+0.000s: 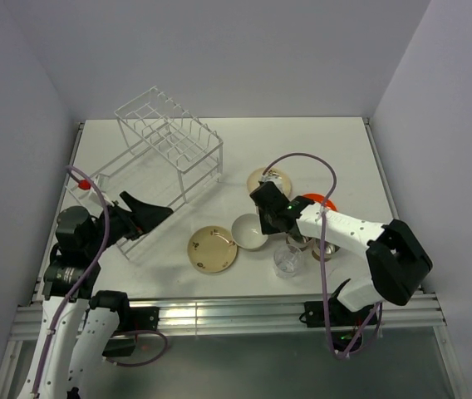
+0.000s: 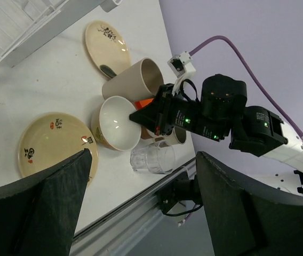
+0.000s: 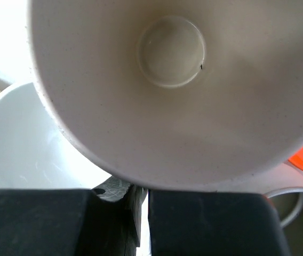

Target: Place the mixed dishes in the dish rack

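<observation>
The white wire dish rack (image 1: 169,141) stands at the back left. My left gripper (image 1: 154,212) is open and empty over the rack's low tray section; in its wrist view it (image 2: 143,160) frames the dishes. My right gripper (image 1: 267,205) is shut on the rim of the white bowl, beside the tall beige cup (image 2: 133,80), which is tilted with its mouth toward the wrist camera (image 3: 173,80). A cream plate (image 1: 213,248), a second cream plate (image 2: 106,48), the orange plate (image 1: 325,201), a clear glass (image 1: 287,259) and metal cups (image 1: 326,248) lie around it.
The rack's corner (image 2: 39,21) shows at the top left of the left wrist view. The table's front rail (image 1: 236,312) runs just in front of the glass. Purple cables loop over both arms. Walls close in the table on three sides.
</observation>
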